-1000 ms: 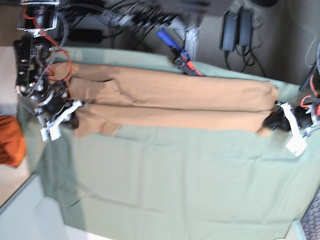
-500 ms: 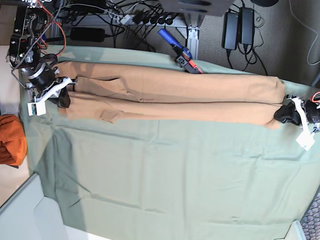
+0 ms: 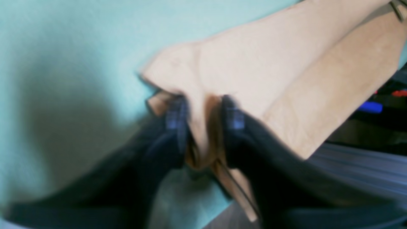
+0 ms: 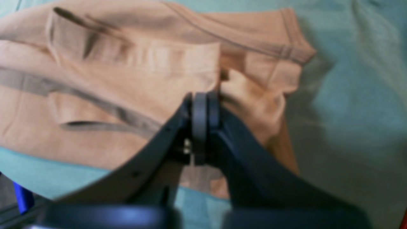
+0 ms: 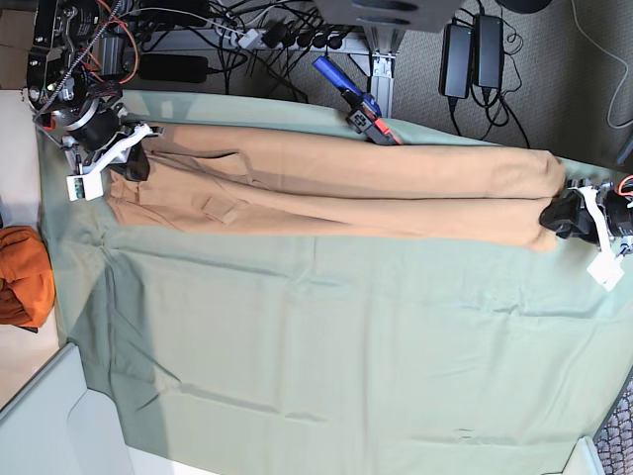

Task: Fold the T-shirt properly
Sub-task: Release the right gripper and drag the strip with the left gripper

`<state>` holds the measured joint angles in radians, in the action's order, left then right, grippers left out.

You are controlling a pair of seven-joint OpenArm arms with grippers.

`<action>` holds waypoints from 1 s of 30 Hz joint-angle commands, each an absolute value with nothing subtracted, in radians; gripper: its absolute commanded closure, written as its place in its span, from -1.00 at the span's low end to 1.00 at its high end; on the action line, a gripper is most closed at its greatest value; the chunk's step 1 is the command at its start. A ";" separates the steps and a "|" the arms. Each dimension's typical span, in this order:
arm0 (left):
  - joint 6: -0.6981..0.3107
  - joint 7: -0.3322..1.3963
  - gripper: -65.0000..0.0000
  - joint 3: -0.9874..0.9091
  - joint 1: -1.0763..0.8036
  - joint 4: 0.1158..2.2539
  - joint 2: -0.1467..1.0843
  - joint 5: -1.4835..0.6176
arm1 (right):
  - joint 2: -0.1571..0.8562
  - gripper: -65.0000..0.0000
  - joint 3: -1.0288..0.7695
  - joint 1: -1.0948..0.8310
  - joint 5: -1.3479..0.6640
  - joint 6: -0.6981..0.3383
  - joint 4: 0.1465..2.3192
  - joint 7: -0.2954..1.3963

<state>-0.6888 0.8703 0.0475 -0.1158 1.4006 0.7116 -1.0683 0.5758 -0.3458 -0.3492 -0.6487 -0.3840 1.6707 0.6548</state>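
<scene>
**Shirt stretched long between two grippers**

The T-shirt lies folded into a long narrow band across the far part of the green cloth, running from 9 o'clock to 3 o'clock in the base view.

The left gripper sits at the 3 o'clock end of the band. In its wrist view the fingers stand apart with a fold of tan fabric between them; the blur leaves it unclear whether they press on it.

The right gripper sits at the 9 o'clock end. Its fingertips appear pressed together at the edge of the bunched fabric near a hemmed sleeve; whether cloth is pinched between them cannot be told.

An orange cloth rests off the green cloth at 9 o'clock. Cables and power bricks lie beyond the table at 12 o'clock.
</scene>
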 commanded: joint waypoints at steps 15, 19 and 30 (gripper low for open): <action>-0.698 1.024 -0.18 -0.001 -0.139 1.414 0.734 -1.214 | 0.595 -0.29 -0.375 -0.341 -0.651 -0.476 1.687 0.636; -0.698 1.024 -0.18 -0.001 -0.167 1.412 0.705 -1.238 | 0.595 -0.29 -0.375 -0.340 -0.653 -0.476 1.687 0.633; -0.698 1.014 -0.18 -0.001 -0.169 1.411 0.567 -1.258 | 0.595 -0.29 -0.375 -0.341 -0.655 -0.476 1.687 0.633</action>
